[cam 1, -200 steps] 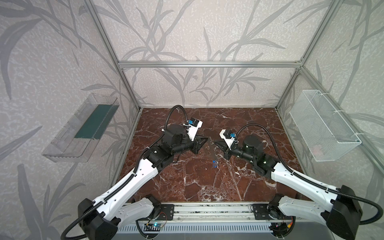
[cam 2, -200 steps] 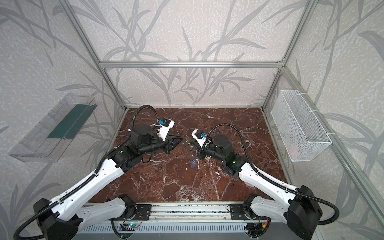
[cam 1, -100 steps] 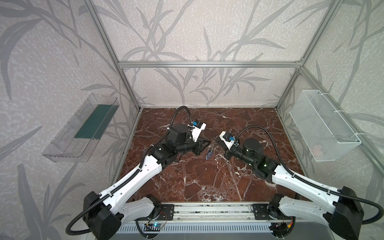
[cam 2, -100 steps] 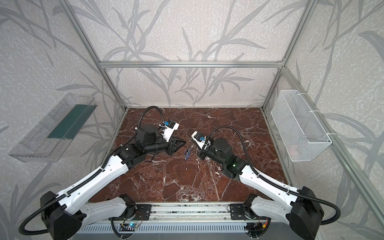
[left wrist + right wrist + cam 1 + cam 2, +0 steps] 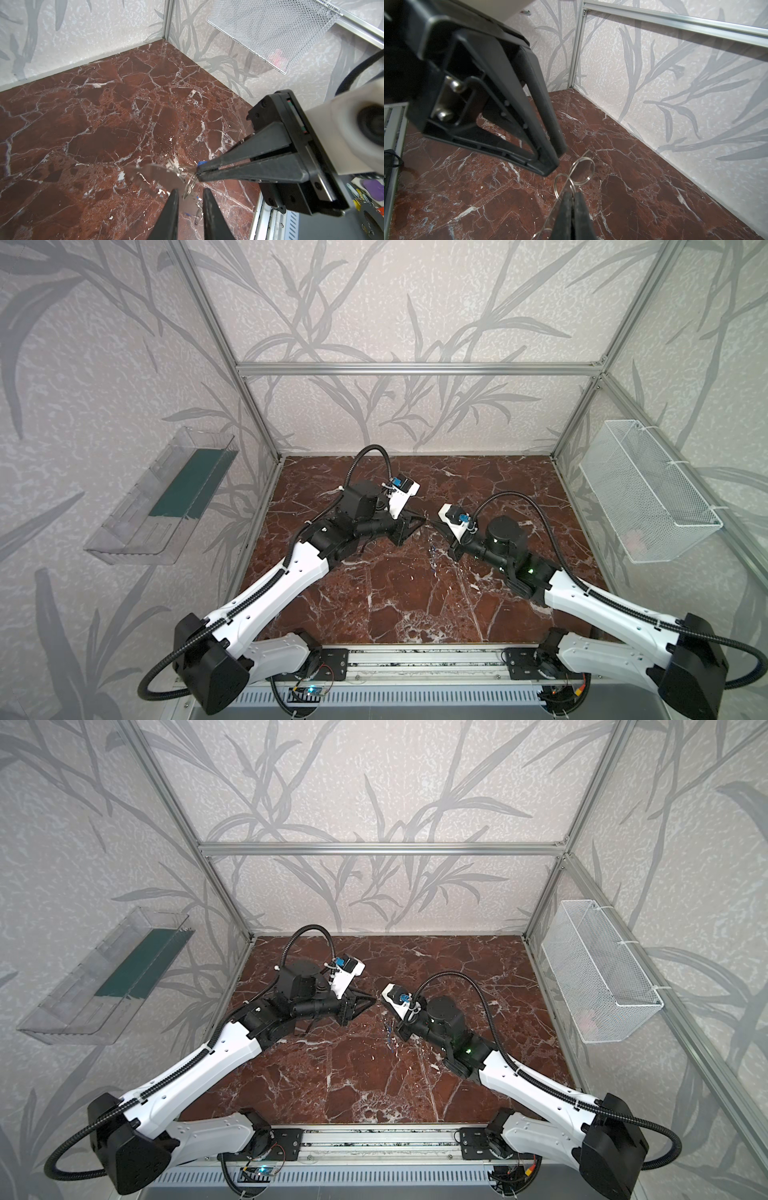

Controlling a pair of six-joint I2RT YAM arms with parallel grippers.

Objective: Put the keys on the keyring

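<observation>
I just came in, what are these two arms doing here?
The arms meet above the marble floor. The right gripper, jaws shut, holds up a bunch of wire rings with keys dangling from it. The left gripper is at the same bunch, jaws slightly apart on either side of one ring.

Nothing legible at this moment: the keys (image 5: 389, 1036) dangle mid-air, and their blue tags (image 5: 201, 163) are too small and blurred for any label to be read. No lettering, brand or number can be made out on the wire basket (image 5: 648, 497) either.
</observation>
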